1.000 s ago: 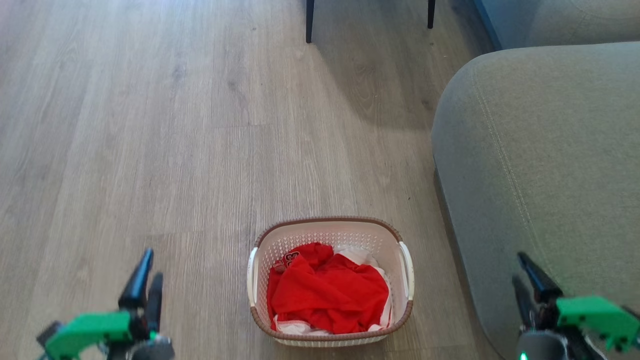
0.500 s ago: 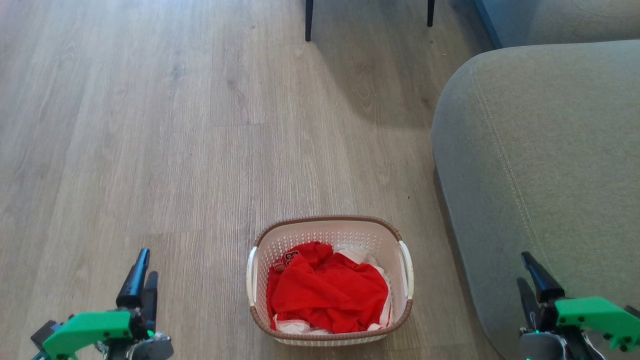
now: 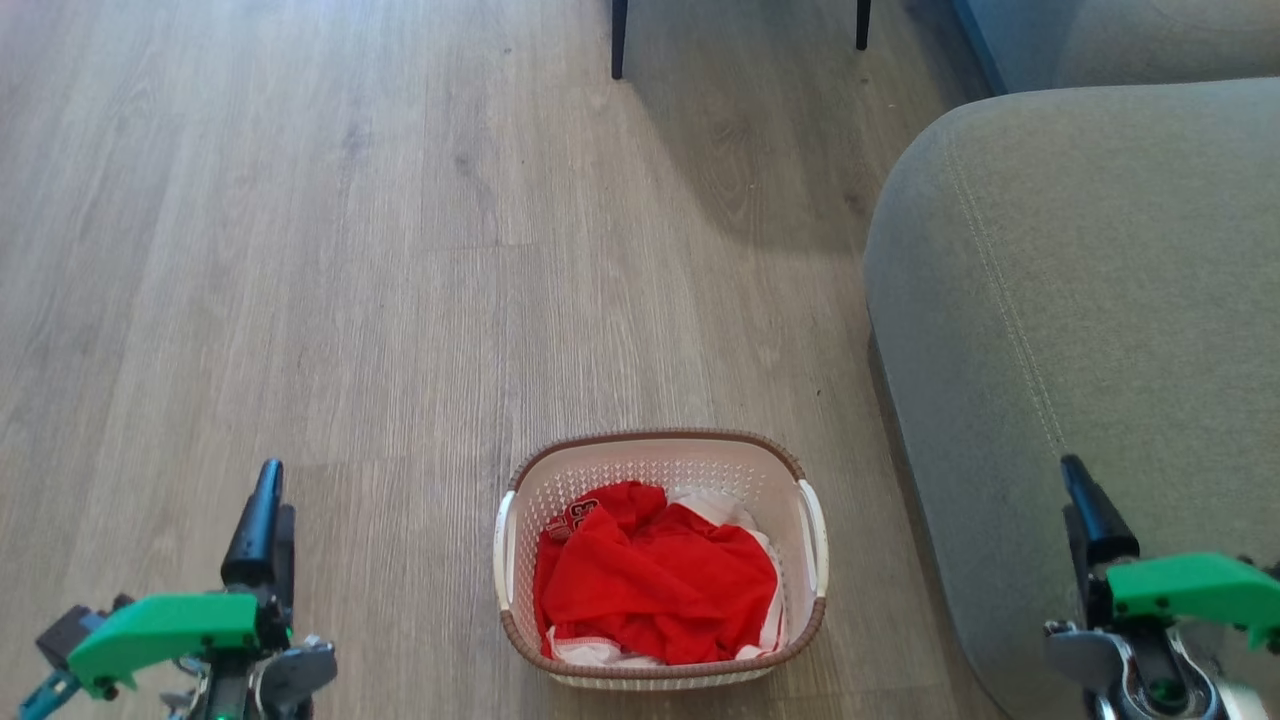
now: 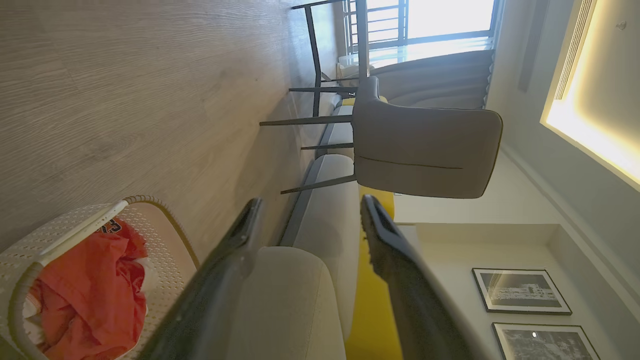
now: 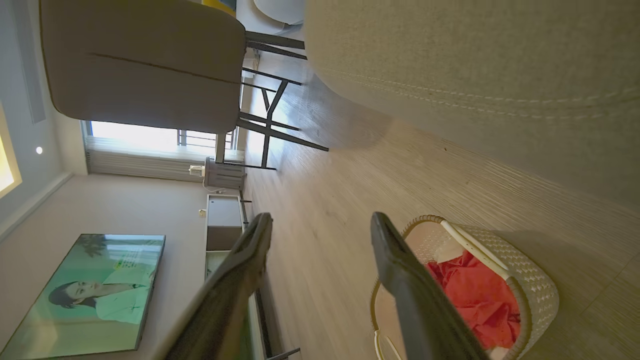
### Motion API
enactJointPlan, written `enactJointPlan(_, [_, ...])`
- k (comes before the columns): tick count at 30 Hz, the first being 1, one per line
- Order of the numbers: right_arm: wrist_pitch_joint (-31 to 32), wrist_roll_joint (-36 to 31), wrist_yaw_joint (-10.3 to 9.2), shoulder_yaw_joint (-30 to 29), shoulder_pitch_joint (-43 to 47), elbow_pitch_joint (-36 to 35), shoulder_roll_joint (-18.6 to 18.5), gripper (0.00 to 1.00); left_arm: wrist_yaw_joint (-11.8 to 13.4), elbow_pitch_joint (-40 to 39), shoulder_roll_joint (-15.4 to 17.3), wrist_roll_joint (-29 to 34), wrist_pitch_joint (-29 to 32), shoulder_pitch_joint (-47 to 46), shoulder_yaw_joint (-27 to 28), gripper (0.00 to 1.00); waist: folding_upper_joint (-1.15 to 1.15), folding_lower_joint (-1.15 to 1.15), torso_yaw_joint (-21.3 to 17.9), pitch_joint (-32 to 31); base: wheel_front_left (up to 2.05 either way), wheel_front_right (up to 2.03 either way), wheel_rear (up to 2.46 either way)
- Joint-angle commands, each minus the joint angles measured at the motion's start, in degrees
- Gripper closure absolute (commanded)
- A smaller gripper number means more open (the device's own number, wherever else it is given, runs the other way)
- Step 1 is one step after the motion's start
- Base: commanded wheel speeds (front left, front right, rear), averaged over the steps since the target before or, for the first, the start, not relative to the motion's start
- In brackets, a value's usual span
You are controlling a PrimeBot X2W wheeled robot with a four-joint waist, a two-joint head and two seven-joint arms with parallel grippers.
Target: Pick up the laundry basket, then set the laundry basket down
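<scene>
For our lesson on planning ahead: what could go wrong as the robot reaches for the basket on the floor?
The right tool appears close to the sofa and might brush it swinging inward. The laundry basket has thin side handles; an uneven lift could tip out the red clothes.

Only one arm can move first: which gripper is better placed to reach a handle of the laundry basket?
Left, narrowly. The left gripper has bare floor between it and the laundry basket; the right gripper is close by the sofa and looks slightly farther off. Both are open.
</scene>
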Motion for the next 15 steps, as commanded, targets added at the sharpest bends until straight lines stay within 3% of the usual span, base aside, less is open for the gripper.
enactJointPlan(1, [-0.68, -2.41, 0.11, 0.32, -3.56, -2.94, -0.38, 0.0, -0.11, -2.95, 0.4, 1.57, -0.67, -3.45, 1.2, 0.0, 0.0, 0.0, 0.03, 0.04, 0.0, 0.0, 0.0])
enactJointPlan(15, [-3.02, -17.7, 0.16, 3.65, -5.72, -8.96, -0.48, 0.0, 0.0, -10.43, 0.44, 12.83, -3.03, -5.41, 3.28, 0.0, 0.0, 0.0, 0.17, 0.67, 0.0, 0.0, 0.0])
